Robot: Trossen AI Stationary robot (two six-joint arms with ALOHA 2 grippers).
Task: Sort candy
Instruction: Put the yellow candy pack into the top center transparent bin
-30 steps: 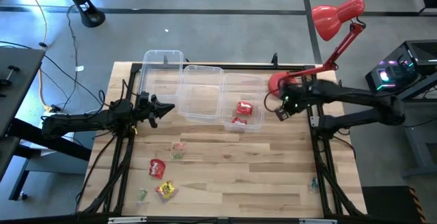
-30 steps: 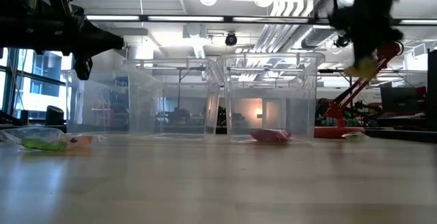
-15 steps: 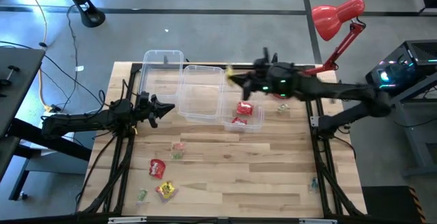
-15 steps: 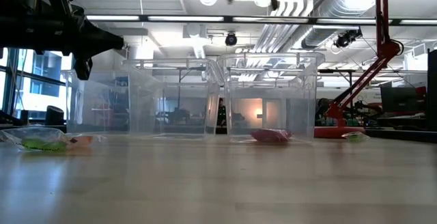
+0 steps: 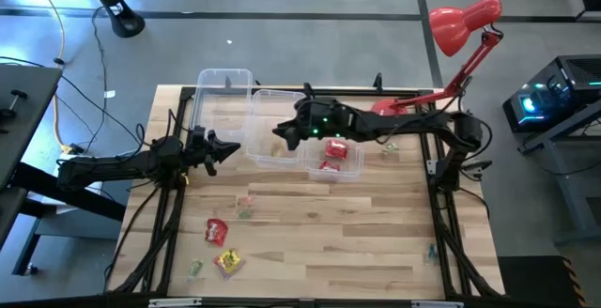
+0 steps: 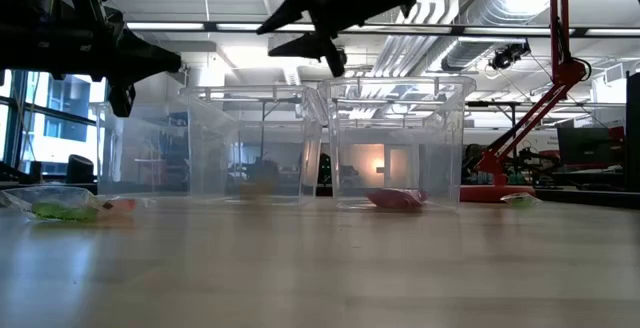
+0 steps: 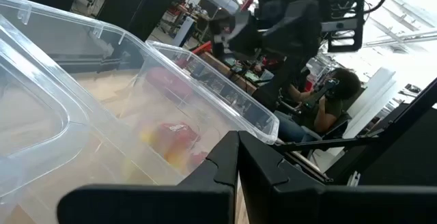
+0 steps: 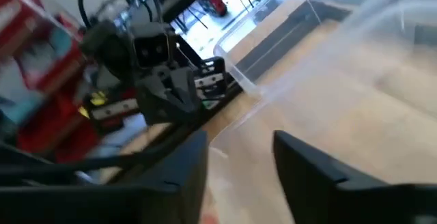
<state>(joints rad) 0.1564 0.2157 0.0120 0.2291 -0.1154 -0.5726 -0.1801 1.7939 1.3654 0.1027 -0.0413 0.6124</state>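
1. Right gripper (image 5: pixel 279 133) hovers over the middle clear bin (image 5: pixel 277 148), fingers parted and empty.
2. Left gripper (image 5: pixel 228 148) waits beside the bins, fingers clenched.
3. Candy: red packets (image 5: pixel 334 149) in the right bin (others (image 5: pixel 217 230) lie loose on the counter (image 5: pixel 357 242)).

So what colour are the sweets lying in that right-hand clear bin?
Red, with some white print: two packets in the right-hand bin. The high view shows them best.

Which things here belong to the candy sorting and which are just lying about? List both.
Job:
- red candy in the right-hand clear bin
- loose candy on the table
- middle clear bin, right gripper open above it
- left clear bin
- left gripper, shut, waiting

Lying about:
- red desk lamp
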